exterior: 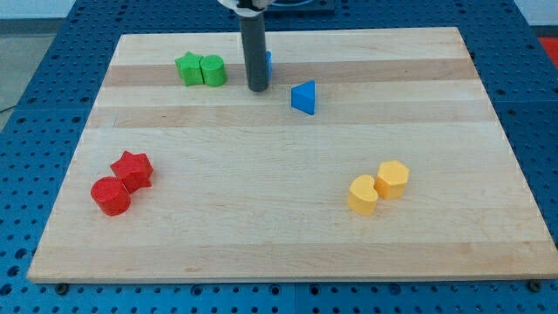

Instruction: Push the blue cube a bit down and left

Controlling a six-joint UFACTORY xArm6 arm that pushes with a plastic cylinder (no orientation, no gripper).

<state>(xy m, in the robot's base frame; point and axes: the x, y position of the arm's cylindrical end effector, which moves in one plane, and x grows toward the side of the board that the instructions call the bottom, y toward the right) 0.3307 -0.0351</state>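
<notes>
Far left on the surface (pixel 288 235), a red star (pixel 133 167) touches a red cylinder (pixel 111 195). Near the view's top, a green star (pixel 188 68) sits against a green cylinder (pixel 213 70). Now the key spot: my tip (pixel 257 89) stands just right of the green pair, and the blue cube (pixel 268 62) peeks out from behind the rod, a sliver on its right edge, touching or nearly so. The tool is a bare rod, nothing to open or hold. The cube lies up and right of my tip, so I judge the tip must get round behind it first. Right of that, a blue triangle (pixel 304 97); lower right, a yellow pair (pixel 378 187).
</notes>
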